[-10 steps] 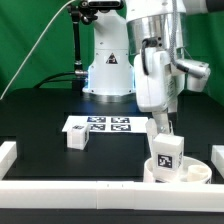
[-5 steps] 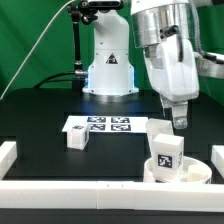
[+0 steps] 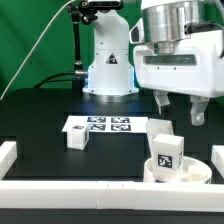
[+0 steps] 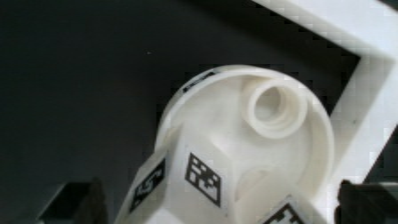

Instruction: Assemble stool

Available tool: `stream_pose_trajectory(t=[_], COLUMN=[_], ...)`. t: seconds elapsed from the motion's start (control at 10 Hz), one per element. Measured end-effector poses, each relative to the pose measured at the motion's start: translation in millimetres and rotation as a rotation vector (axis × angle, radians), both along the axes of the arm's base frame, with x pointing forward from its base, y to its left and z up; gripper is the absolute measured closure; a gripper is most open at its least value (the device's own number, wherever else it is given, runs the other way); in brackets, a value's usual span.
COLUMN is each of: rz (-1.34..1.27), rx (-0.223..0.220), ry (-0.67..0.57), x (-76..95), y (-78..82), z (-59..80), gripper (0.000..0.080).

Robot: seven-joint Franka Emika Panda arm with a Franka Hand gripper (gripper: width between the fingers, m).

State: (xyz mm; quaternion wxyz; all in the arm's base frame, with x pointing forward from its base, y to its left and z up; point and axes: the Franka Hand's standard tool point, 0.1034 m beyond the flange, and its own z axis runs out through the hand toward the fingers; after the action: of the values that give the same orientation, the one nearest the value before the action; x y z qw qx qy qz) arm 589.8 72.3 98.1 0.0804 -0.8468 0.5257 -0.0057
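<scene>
The round white seat [image 3: 150, 172] lies at the front on the exterior view's right, against the front rail. One tagged leg [image 3: 167, 150] stands upright on it. A second leg [image 3: 158, 127] shows just behind; I cannot tell whether it is on the seat. A third leg [image 3: 76, 140] lies on the black table at the left. My gripper [image 3: 180, 110] hangs open and empty above the seat, fingers apart, touching nothing. In the wrist view the seat [image 4: 222, 120] shows an empty round socket [image 4: 276, 105], and the tagged leg [image 4: 192, 180] stands between my open fingers [image 4: 71, 200].
The marker board [image 3: 100, 125] lies flat behind the left leg. White border rails run along the front [image 3: 80, 190], the left [image 3: 8, 155] and the right [image 3: 217, 155]. The robot's base [image 3: 108, 70] stands at the back.
The gripper has lifted off the second leg, moved up and to the exterior view's right, and turned about its axis so both fingers now show spread apart. The parts have not moved.
</scene>
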Motion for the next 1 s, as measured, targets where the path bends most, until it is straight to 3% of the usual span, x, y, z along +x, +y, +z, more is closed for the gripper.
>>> stream_pose_trajectory(t=[0.5, 0.9, 1.0], rz=[0.332, 0.87, 0.929], rx=[-0.043, -0.172, -0.18], ry=[-0.041, -0.068, -0.073], x=[0.3, 5.9, 6.2], y=[0.3, -1.3, -2.6], z=[1.8, 6.6, 6.6], gripper=[0.015, 0.015, 0.015])
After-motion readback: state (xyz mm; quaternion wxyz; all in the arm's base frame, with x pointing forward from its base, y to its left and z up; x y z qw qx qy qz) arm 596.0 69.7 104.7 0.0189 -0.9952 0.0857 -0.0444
